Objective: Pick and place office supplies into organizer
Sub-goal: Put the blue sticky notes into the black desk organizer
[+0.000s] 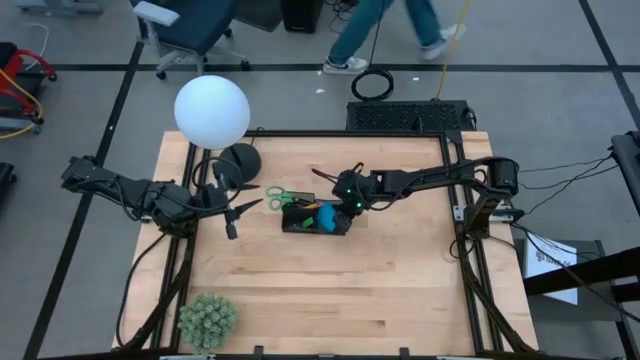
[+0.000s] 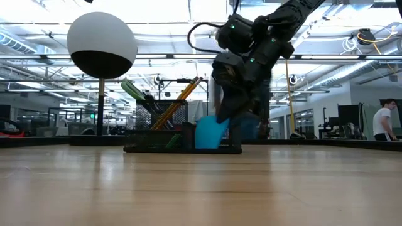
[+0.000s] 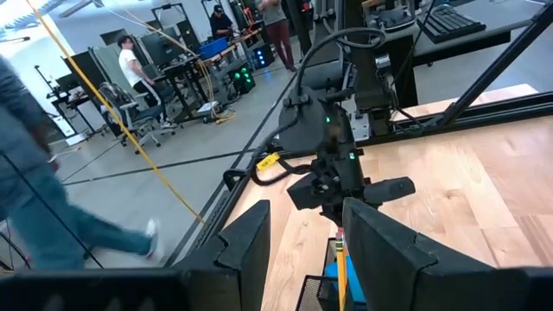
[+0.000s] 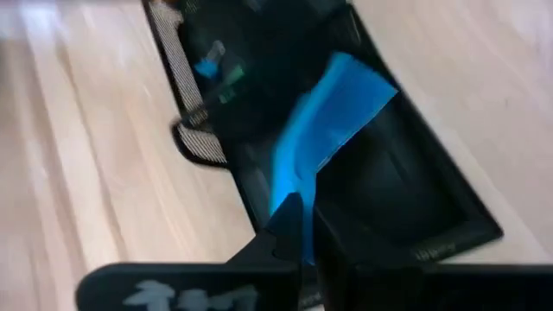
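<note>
The black organizer [image 1: 300,226] [image 2: 157,149] [image 4: 432,216] sits mid-table. Its taller mesh section holds the green-handled scissors [image 1: 279,196] [image 2: 135,91] and orange pencils [image 2: 182,95], which stick up at a slant. The blue pad [image 1: 328,216] [image 2: 210,133] [image 4: 337,112] stands tilted in the low compartment. My right gripper [image 1: 348,205] [image 2: 236,125] [image 4: 304,238] is over that compartment, shut on the pad. My left gripper [image 1: 238,210] [image 3: 307,250] hovers open to the left of the organizer, pointing at it. I cannot make out the pens, but I can make out the tiny green piece. My right gripper pinches the blue pad by one edge [image 4: 298,203] between its two fingers, coming down at a slant from the table's right. The pad leans tilted, with its lower part inside the organizer's low compartment.
The white globe lamp [image 1: 211,110] [image 2: 102,45] and its black base [image 1: 243,158] stand at the far left, close behind my left gripper. The spiky green plant ball [image 1: 207,320] is at the near left corner. A person [image 1: 390,30] walks beyond the far edge.
</note>
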You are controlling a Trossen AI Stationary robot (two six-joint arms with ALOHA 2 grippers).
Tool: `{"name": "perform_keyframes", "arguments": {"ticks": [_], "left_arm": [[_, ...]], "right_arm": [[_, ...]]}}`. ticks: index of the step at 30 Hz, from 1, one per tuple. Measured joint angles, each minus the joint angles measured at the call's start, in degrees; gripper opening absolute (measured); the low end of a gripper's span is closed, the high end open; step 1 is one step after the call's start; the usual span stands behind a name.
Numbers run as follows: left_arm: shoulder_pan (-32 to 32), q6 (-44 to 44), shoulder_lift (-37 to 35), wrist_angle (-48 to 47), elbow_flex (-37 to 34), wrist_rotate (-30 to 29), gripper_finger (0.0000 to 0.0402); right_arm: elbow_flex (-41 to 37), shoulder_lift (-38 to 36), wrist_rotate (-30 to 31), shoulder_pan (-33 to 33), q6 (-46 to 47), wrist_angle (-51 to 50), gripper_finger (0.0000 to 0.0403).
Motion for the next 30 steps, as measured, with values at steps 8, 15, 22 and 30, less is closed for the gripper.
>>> {"name": "perform_keyframes", "arguments": {"ticks": [8,15,22,30], "left_arm": [[0.00,0.00,0.00,0.05,0.00,0.00,0.0154],[0.00,-0.12,0.01,0.07,0.00,0.18,0.0154],[0.00,-0.20,-0.01,0.11,0.00,0.20,0.0154],[0.00,-0.24,0.01,0.14,0.00,0.18,0.0154]], "right_arm": [[-0.09,0.11,2.27,0.09,-3.18,-2.04,0.0045],[-0.04,0.11,2.19,0.11,-4.34,-2.41,0.0123],[0.00,-0.06,2.34,-0.04,-6.29,-2.69,0.0210],[-0.05,-2.23,6.97,-0.39,-7.73,-7.75,0.0251]]}}
